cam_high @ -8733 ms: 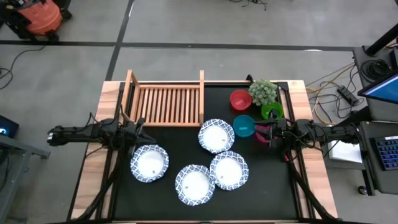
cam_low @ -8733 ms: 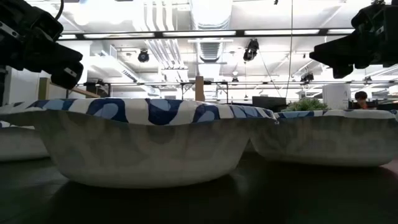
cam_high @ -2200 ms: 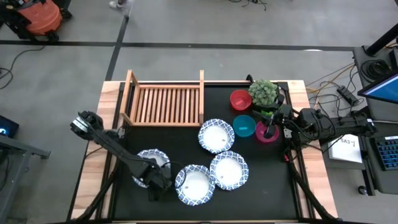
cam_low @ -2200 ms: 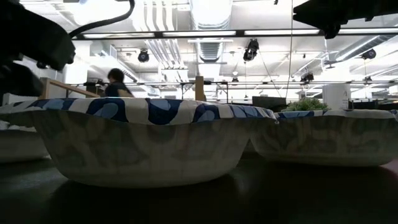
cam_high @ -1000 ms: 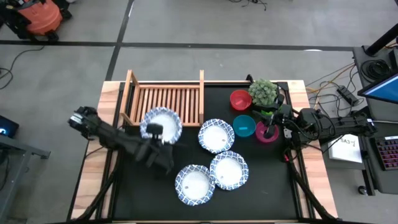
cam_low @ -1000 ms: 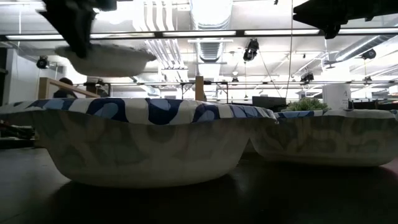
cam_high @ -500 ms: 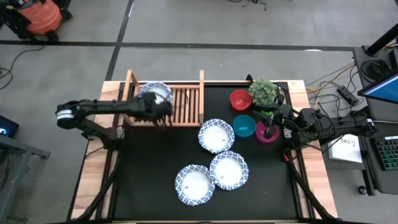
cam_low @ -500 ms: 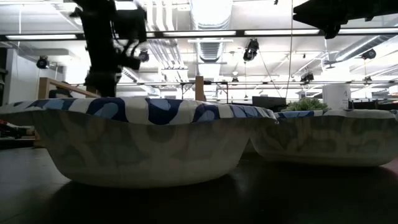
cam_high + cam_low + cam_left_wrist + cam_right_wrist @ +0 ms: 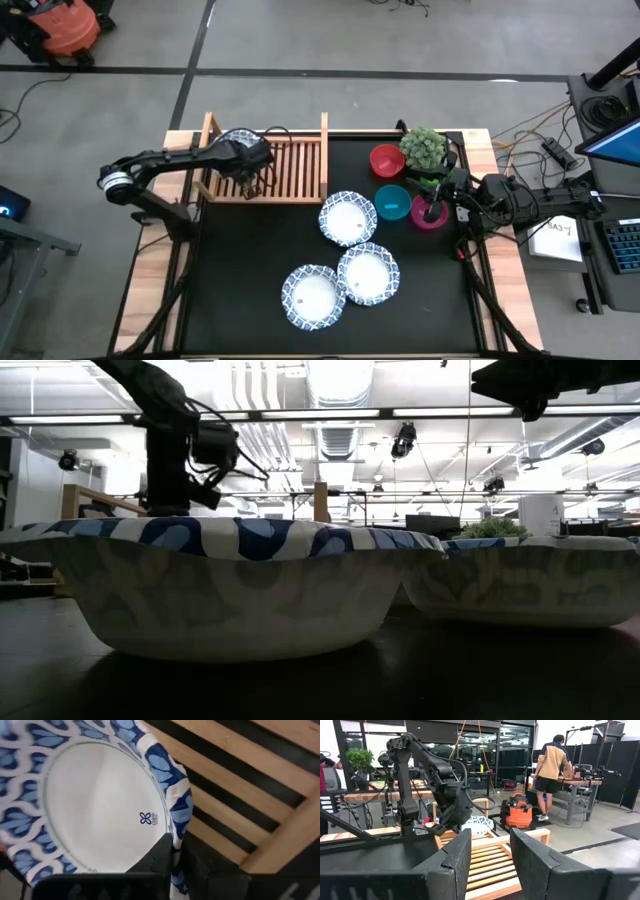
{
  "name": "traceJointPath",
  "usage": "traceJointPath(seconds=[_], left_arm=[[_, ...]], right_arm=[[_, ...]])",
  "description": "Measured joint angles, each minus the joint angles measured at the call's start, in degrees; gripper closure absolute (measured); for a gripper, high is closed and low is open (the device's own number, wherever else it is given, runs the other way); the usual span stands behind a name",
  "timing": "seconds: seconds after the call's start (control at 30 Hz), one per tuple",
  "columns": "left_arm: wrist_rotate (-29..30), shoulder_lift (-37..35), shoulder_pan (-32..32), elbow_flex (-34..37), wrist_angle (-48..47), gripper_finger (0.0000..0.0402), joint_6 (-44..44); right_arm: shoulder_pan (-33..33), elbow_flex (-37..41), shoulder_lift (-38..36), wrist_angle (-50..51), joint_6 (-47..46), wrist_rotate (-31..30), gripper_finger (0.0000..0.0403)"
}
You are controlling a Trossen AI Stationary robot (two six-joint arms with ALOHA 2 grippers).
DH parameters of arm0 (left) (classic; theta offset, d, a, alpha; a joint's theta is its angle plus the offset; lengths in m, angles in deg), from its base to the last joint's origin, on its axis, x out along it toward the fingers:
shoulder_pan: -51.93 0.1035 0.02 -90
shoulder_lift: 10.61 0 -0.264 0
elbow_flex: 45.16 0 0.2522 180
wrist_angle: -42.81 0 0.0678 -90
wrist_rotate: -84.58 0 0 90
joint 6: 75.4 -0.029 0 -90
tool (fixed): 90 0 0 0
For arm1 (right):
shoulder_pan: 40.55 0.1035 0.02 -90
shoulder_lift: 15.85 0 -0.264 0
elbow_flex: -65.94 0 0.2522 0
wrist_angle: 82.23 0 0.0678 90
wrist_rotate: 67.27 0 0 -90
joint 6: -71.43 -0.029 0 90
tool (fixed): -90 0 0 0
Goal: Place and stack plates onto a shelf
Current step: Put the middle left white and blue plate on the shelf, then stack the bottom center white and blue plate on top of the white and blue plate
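Note:
My left gripper [image 9: 252, 165] is shut on one blue-rimmed plate [image 9: 238, 140] over the far left part of the wooden rack [image 9: 295, 168]. The plate also shows in the left wrist view [image 9: 100, 815] and the right wrist view [image 9: 476, 826]. Three more plates [image 9: 348, 218] [image 9: 368, 275] [image 9: 313, 297] lie flat on the black tabletop. My right gripper [image 9: 490, 862] is open and empty at the table's right side [image 9: 440, 205], near the bowls. My left gripper pinches the plate's rim [image 9: 176, 832] on its near right side, one finger on the upper face and one on the outside. The fingers come from above, pointing down. The plate sits low over the rack's slats [image 9: 235, 795]; I cannot tell whether it touches them.
Red [image 9: 387, 160], teal [image 9: 391, 202], pink [image 9: 428, 213] and green [image 9: 437, 180] bowls and a small plant [image 9: 424, 148] stand right of the rack. The rack has raised rails and corner posts [image 9: 324, 122]. People work at benches beyond the table [image 9: 551, 765].
My left gripper has carried the plate from above the near left part of the rack toward the far edge and a little left, over the rack's far left part, and has come down with it. The other plates and my right arm have stayed still.

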Motion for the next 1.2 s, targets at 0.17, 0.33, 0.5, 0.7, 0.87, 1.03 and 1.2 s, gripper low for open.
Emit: traceJointPath(seconds=[0.17,0.33,0.5,0.7,0.87,1.03,1.2], left_arm=[[-0.04,3.01,0.0,0.0,3.71,0.0353,-2.15],[-0.07,4.72,0.0,0.0,2.52,0.0314,-1.19],[-0.07,3.94,-0.09,0.0,0.73,0.0265,0.5],[-0.12,0.43,-0.55,0.0,-2.72,0.0217,3.07],[-4.42,-4.38,-1.81,0.0,-4.47,0.0202,5.79],[-10.44,-10.01,-3.33,0.0,-3.87,0.0201,8.53],[-14.31,-15.0,-6.3,0.0,-0.97,0.0201,13.23]], right_arm=[[0.0,0.0,0.0,0.01,0.0,0.0,0.0277],[0.0,0.0,0.0,0.01,-0.13,0.0,0.0277],[0.0,0.0,0.0,0.01,-0.71,0.0,0.0277],[0.0,0.0,0.0,0.01,-0.72,0.0,0.0277],[0.0,0.0,0.0,0.01,-0.72,0.0,0.0277],[0.0,0.0,0.0,0.01,-0.72,0.0,0.0277],[0.0,0.0,0.0,0.01,-0.72,0.0,0.0277]])
